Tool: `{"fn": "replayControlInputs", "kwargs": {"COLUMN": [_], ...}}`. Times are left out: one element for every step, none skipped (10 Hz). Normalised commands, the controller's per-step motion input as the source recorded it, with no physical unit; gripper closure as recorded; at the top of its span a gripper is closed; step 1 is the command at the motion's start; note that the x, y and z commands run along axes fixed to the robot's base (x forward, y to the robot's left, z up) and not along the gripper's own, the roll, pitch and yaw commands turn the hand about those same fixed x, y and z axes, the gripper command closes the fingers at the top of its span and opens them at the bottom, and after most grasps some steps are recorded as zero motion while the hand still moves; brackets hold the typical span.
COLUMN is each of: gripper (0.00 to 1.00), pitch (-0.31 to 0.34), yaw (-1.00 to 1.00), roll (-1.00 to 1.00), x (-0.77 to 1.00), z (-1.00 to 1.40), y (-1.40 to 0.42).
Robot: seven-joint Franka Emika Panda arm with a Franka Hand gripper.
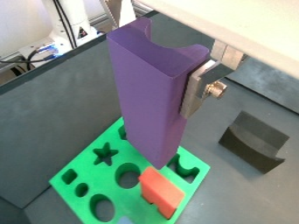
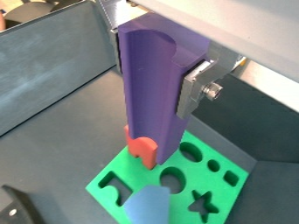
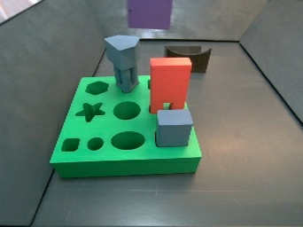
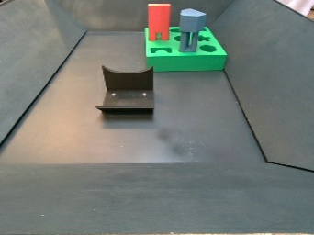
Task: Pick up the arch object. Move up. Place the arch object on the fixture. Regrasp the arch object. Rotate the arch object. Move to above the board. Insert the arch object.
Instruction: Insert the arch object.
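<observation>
The jaws [image 1: 176, 87] were clamped on the arch object [image 1: 149, 96], a plain purple elongated block held upright well above the board [image 1: 87, 175]; one silver finger [image 1: 198, 87] showed flat against its side in both wrist views, the opposite finger only partly hidden behind the block. The upper end of the purple piece carried a curved scoop, and its lower end hung clear of everything, over the green slab. In a side view only the bottom of the purple block [image 3: 151, 11] entered at the upper edge of the picture, high above and behind the board.

On the board stood a red-orange rectangular block [image 3: 169, 84] upright in its hole, a blue-grey pentagon column [image 3: 120, 62] upright near the back edge, and a blue-grey cube [image 3: 173, 127] at the front corner. Star, hexagon, circle and small square cut-outs lay open on the board's top face [image 3: 89, 133].

The fixture [image 4: 127, 90], a dark cradle with a scooped top, sat on the grey floor [image 4: 160, 138] well apart from the board [image 4: 186, 57], with nothing resting in it
</observation>
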Motion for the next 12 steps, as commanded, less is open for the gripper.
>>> {"fn": "replayControlInputs", "kwargs": {"gripper": [1.0, 1.0, 1.0, 1.0, 1.0, 1.0, 1.0, 1.0, 1.0, 1.0, 1.0, 1.0], "pitch": [0.034, 0.05, 0.021, -0.003, -0.077, -0.09, -0.126, -0.159, -0.166, -0.187, -0.184, -0.164], "yaw": [0.04, 0.03, 0.04, 0.06, 0.0, 0.0, 0.0, 0.0, 0.0, 0.01, 0.15, 0.26], "roll": [0.05, 0.01, 0.02, 0.01, 0.01, 0.0, 0.0, 0.0, 0.0, 0.0, 0.05, 0.05], "x": [0.49, 0.51, 0.47, 0.27, 0.09, 0.01, 0.0, 0.0, 0.0, 0.0, 0.0, 0.05], "z": [-0.15, -0.13, -0.19, -0.36, -0.45, -0.47, -0.51, -0.52, -0.62, -0.64, -0.64, -0.58], "y": [0.46, 0.46, 0.41, 0.32, 0.26, 0.19, 0.13, 0.05, 0.03, 0.03, 0.05, 0.06]}}
